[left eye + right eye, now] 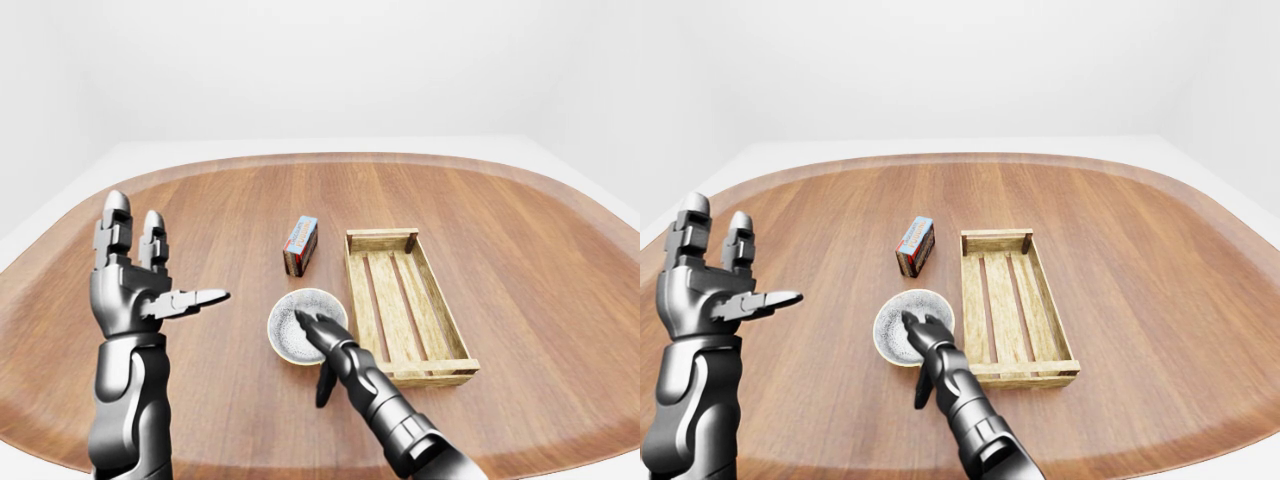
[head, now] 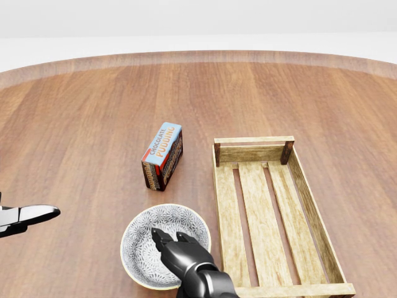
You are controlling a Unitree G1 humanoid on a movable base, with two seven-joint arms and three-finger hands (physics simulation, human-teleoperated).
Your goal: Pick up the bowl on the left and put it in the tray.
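A speckled grey bowl (image 2: 144, 247) with a pale rim rests on the wooden table, just left of the slatted wooden tray (image 2: 223, 205). My right hand (image 1: 313, 356) reaches up from the bottom of the view. Its fingers (image 2: 169, 239) dip inside the bowl over the near rim, while the thumb (image 1: 323, 385) hangs outside the rim, spread away from it. The hand looks open. My left hand (image 1: 172, 258) is raised well left of the bowl, open, with its fingers pointing up and thumb pointing right, holding nothing.
A chocolate pudding box (image 2: 162, 155) lies above the bowl, left of the tray's far end. The tray holds nothing. The round table (image 1: 520, 230) stretches wide on all sides, with its near edge along the bottom of the eye views.
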